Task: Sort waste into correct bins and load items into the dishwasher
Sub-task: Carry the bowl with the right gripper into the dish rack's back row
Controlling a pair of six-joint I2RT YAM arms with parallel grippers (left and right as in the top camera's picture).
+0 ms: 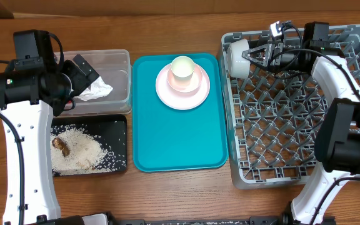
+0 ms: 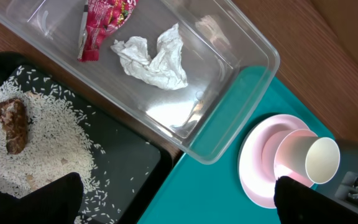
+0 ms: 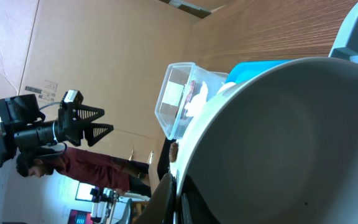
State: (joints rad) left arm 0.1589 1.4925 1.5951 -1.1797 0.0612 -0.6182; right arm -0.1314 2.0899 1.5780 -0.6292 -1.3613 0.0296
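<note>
Grey bowl [image 1: 235, 59] is held on edge by its rim, right gripper [image 1: 254, 54] clamped on it, likely for slotting between rack [image 1: 280, 125] pegs. Left gripper [image 1: 85, 70] is parked over tub [image 1: 122, 75], jaws wide apart.

Left arm [image 1: 25, 125] bent, left claw [image 1: 86, 70] spread wide, aimed downward; right arm [image 1: 337, 84] stretched forward, right claw [image 1: 250, 54] pinched shut on the grey-white bowl [image 1: 234, 61] at its rim

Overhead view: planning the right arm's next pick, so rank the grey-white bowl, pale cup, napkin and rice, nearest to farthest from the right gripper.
1. grey-white bowl, in the right gripper.
2. pale cup, teal tray.
3. napkin, clear tub.
4. rice, black tray.
</note>
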